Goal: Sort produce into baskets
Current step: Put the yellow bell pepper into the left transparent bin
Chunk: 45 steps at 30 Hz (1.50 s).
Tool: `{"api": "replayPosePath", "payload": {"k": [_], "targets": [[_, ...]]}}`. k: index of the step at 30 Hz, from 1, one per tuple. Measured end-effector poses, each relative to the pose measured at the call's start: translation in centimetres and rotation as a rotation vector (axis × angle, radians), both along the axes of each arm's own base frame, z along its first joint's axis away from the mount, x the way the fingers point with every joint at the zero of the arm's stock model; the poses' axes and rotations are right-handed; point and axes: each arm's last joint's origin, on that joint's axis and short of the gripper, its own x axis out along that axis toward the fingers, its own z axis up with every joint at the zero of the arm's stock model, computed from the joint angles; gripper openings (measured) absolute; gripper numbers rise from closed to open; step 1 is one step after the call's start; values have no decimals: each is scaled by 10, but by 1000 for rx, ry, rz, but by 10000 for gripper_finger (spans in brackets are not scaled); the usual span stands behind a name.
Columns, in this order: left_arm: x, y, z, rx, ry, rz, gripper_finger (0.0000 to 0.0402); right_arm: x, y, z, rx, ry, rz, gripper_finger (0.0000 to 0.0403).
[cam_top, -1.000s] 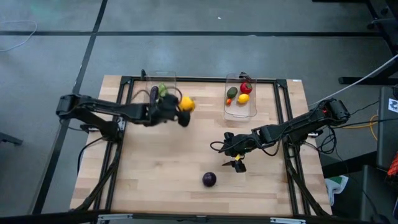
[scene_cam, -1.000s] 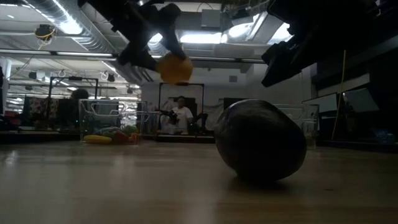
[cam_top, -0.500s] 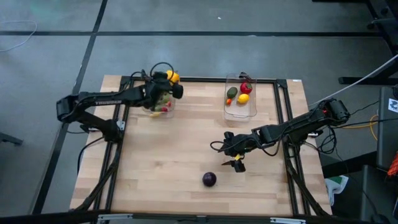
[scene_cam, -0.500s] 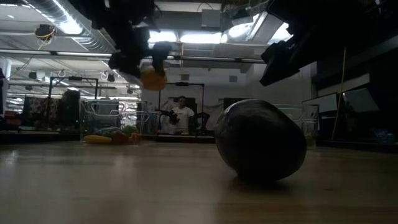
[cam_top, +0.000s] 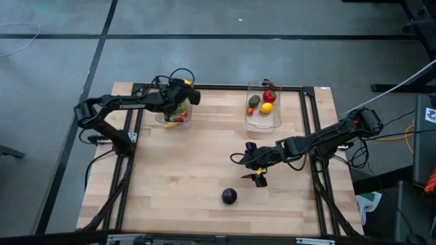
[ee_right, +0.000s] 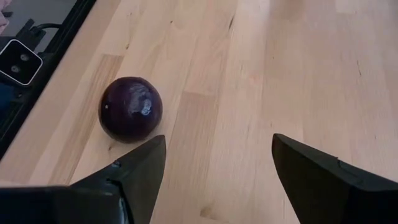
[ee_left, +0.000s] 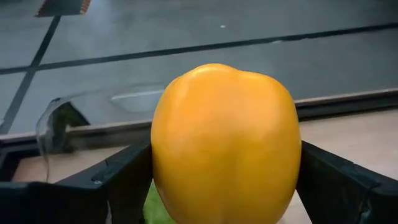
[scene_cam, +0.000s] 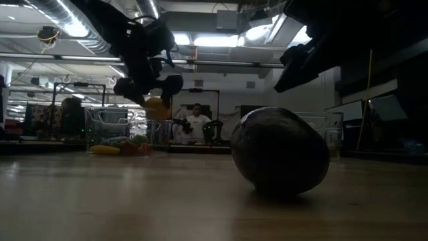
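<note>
high view: left end effector (cam_top: 182,94) sits over the left bin (cam_top: 175,109) at the far edge of the tabletop (cam_top: 184,177), clamped on a yellow pepper (ee_left: 225,142). left wrist view shows the pepper filling the gap between both fingers (ee_left: 121,177), green produce just under it, and the clear bin wall and the tabletop's far frame beyond. low view: pepper (scene_cam: 156,107) hangs above the bin rim, off the wood.

left bin holds green and small red pieces; it lies against the far frame rail, near the far left corner.

right bin (cam_top: 263,105) also lies against the far rail, right of centre. inside: red tomato (cam_top: 270,96), avocado (cam_top: 254,101), lemon (cam_top: 266,107), a small orange piece near the avocado.

right end effector (cam_top: 259,178) hovers over bare wood right of centre, fingers spread, nothing between them. right wrist view: purple round piece (ee_right: 130,117) lies on the tabletop just ahead of one finger, apart from it, not between the two.

purple round piece (cam_top: 229,196) is the only produce loose on the wood, toward the near edge, roughly centred. open wood all around it: wide bare stretch to the left and toward the bins, a narrower strip before the near edge.

low view: a person (scene_cam: 196,125) shows in the room far behind the tabletop.
</note>
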Motion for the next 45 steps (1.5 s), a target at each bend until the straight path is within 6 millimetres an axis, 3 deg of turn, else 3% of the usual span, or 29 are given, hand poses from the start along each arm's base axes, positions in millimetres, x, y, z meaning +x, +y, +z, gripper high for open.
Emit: {"api": "replayPosePath", "payload": {"k": [7, 15, 27, 45], "targets": [[-7, 2, -8, -48, 79, 21, 334, 0, 0, 0, 0, 0, 0, 292], [-9, 6, -8, -51, 33, 66, 334, 0, 0, 0, 0, 1, 0, 292], [-3, 14, -32, -119, -13, 127, 334, 0, 0, 0, 0, 1, 1, 292], [-1, 13, -34, -123, -19, 118, 334, 0, 0, 0, 1, 2, 2, 292]]}}
